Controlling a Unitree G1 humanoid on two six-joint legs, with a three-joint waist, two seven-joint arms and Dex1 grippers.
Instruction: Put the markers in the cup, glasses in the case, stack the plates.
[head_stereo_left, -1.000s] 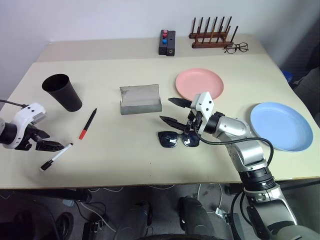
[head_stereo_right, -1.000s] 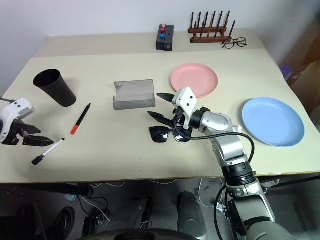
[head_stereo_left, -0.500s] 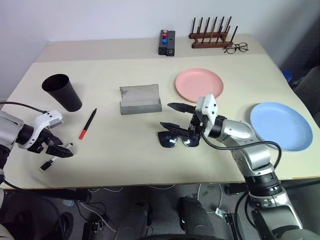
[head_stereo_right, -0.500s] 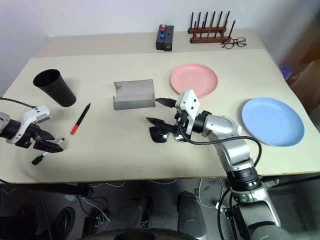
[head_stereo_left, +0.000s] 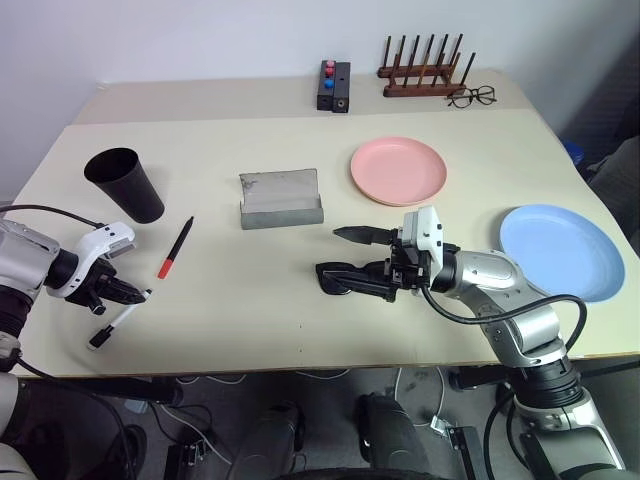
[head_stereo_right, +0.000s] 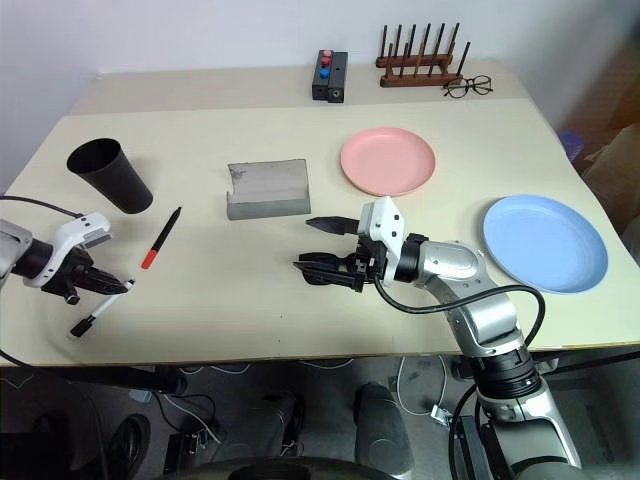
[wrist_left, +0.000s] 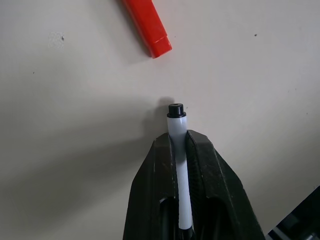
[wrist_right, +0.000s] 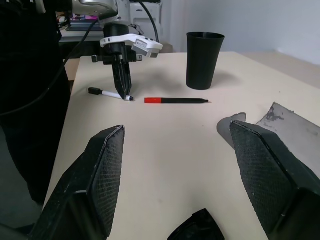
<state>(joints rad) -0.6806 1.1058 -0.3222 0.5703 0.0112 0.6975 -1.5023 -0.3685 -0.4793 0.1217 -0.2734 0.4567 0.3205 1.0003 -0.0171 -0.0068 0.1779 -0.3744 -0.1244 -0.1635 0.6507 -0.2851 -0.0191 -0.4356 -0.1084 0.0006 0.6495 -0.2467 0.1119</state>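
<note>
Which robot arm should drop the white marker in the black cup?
The left. Its pincer is already shut on the white marker, and the cup stands on that side.

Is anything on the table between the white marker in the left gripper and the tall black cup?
Nothing visible. The left gripper grips the white marker; bare table leads to the black cup. The red-ended marker lies aside.
</note>
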